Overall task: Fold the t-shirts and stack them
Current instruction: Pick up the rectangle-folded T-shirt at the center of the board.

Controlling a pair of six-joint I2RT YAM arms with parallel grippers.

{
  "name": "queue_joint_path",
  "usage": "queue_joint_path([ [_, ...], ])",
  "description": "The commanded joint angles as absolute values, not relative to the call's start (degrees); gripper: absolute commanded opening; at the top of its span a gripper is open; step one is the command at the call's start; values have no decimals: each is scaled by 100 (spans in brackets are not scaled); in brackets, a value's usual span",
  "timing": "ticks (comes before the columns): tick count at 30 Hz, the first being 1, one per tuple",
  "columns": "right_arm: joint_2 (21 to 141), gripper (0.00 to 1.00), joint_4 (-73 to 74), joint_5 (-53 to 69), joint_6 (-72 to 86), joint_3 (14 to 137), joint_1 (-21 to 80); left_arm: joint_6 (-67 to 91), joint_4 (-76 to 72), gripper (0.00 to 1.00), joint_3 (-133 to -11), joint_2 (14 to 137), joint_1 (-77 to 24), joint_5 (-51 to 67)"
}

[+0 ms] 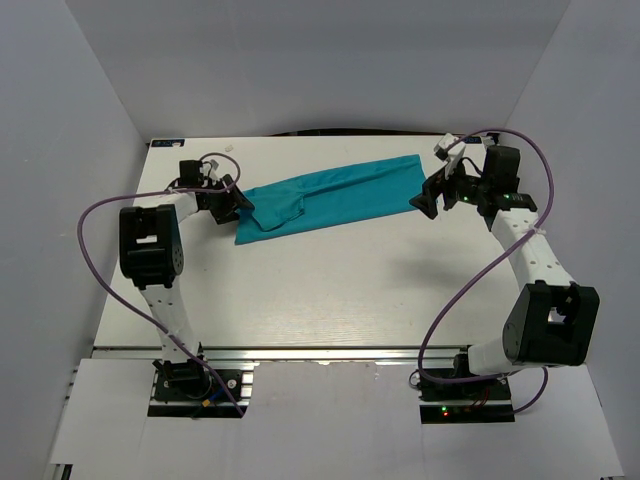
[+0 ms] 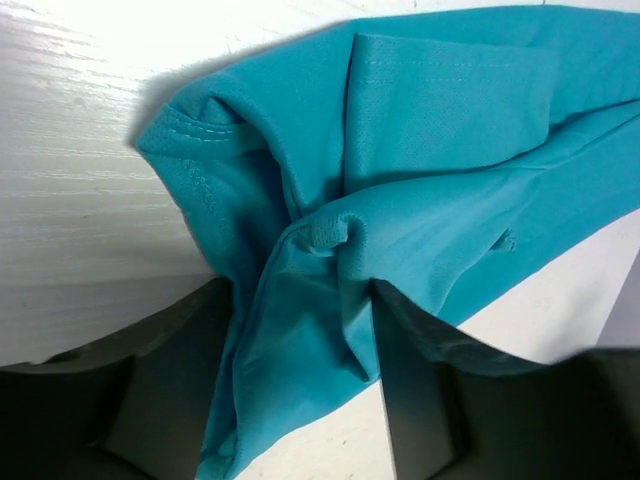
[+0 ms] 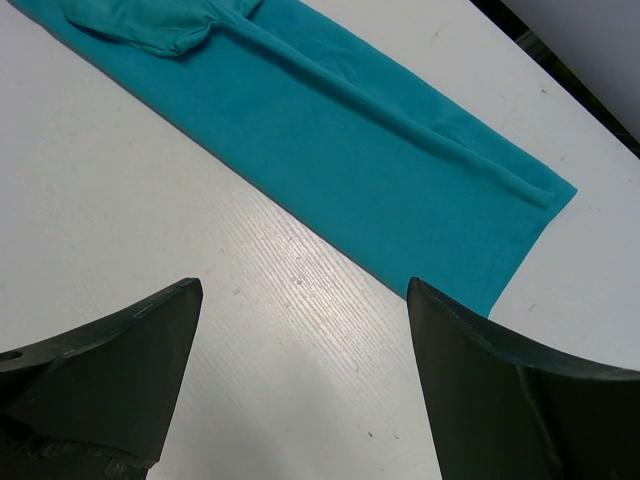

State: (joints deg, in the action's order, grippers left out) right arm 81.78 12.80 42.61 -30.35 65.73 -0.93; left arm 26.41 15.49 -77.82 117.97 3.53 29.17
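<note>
Pale grey walls [image 1: 330,60] boxed in the white bench [image 1: 320,300] on three sides. The one teal t-shirt [image 1: 335,195] lay across the bench's far half, drawn out into a long narrow band slanting between the two arms.

The left end effector [image 1: 233,204] sat at one end of that band, and its wrist view showed it closing on the t-shirt [image 2: 430,170]. Bunched fabric filled the gap between its two dark fingers [image 2: 170,370], touched both, and ran on down past them toward the wrist. Just ahead of the fingertips the cloth was gathered into deep folds. A stitched hem curled off ahead and to the left of the end effector, and a flat folded-over panel with a stitched edge lay further ahead. White bench showed on either side of the cloth.

The right end effector [image 1: 432,198] stood at the other end of the band, its fingers spread wide apart with nothing between them. From its wrist camera, bare bench lay between the fingertips [image 3: 150,340], and the t-shirt [image 3: 330,130] lay beyond them, flat on the bench and touching neither finger. Nearest was the band's squared end, ahead and to the right of the end effector. From there the cloth ran away ahead and to the left, with a long crease near its far edge and a bunched lump at the far left. A purple cable [image 1: 95,215] looped out from each arm.
</note>
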Motion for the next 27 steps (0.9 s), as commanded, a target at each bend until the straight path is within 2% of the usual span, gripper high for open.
queue_joint_path([
  [1,8042,89,1037,4351,-2918,6504,-141,2575,1898,67,-7840,12014,264,2602],
  [5,7998,89,985,4386,-2874,6451,-158,2645,1925,58,-7892,12067,255,2628],
  [9,7945,89,949,4395,-2848,6372,-167,2716,1951,44,-8024,12120,246,2698],
  [11,7910,89,914,4395,-2830,6320,-176,2733,1969,32,-8112,12138,246,2690],
  [12,7893,89,905,4395,-2830,6319,-176,2733,1969,32,-8112,12138,255,2698],
  [13,7875,89,897,4395,-2821,6285,-184,2733,1986,25,-8138,12146,255,2690],
  [15,7857,89,888,4395,-2821,6258,-193,2733,1978,19,-8156,12129,246,2733],
  [16,7840,89,896,4403,-2821,6232,-193,2716,1978,12,-8182,12112,246,2777],
  [20,7787,89,861,4395,-2839,6153,-202,2725,1943,2,-8209,12059,255,2918],
  [27,7664,89,809,4421,-2848,6012,-220,2769,1907,0,-8244,11734,255,3085],
])
